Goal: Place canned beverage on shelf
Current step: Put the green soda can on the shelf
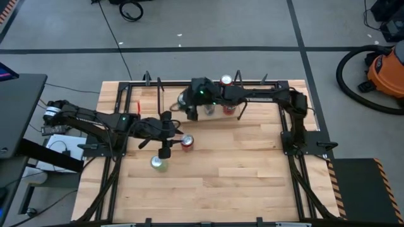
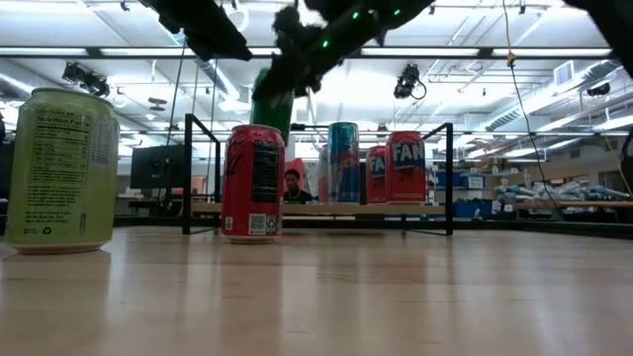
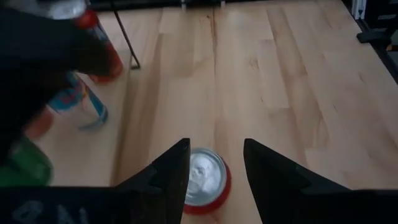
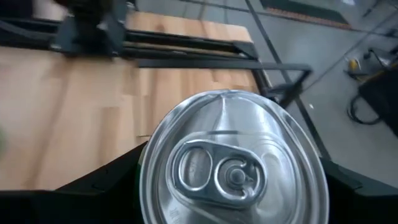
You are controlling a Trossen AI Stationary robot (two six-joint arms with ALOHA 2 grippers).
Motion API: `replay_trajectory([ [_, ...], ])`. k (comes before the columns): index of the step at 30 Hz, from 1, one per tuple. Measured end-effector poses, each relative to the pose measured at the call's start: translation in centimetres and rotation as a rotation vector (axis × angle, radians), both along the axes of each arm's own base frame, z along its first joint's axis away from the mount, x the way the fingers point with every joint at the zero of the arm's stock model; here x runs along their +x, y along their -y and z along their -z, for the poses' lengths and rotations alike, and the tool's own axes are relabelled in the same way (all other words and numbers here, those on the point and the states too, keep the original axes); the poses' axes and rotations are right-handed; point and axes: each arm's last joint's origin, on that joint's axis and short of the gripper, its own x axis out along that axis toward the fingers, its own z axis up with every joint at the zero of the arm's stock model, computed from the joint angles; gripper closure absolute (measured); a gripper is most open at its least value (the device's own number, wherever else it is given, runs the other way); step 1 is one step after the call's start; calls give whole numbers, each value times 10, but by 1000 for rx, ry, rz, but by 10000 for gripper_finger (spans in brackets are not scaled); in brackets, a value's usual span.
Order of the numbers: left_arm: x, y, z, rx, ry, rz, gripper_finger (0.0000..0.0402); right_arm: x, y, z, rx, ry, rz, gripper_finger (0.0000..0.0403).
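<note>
While the right hand grips a dark green aluminium can upright above the low plywood shelf, it should lower it straight, clear of the cans standing there. Partly open, the left hand straddles a red can on the wooden surface, holding nothing.

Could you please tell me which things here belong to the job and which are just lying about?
Job: shelf; green can held in the right jaws above it; red can beneath the open left jaws; pale green can on the table.
Lying about: orange vacuum; floor cable.
</note>
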Motion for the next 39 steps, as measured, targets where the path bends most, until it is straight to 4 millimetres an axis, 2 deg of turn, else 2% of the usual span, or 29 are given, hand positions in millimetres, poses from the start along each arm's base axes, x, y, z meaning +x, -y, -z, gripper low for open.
replay_trajectory([
  [6, -6, 6, 6, -53, -76, -21, 242, 9, 33, -3, 8, 4, 56, 82],
  [10, -8, 10, 8, -65, -92, -17, 242, 10, 56, 11, 60, -26, 42, 82],
  [14, -8, 13, 8, -73, -92, -10, 242, 4, 76, 14, 77, -18, 57, 82],
  [18, -8, 13, 8, -75, -92, -11, 242, 3, 91, 31, 113, -66, 66, 82],
  [29, -8, 12, 7, -73, -83, -27, 242, 1, 105, 50, 130, -114, 29, 82],
  [39, -7, 12, 6, -77, -71, -32, 242, -2, 109, 48, 107, -125, 22, 82],
])
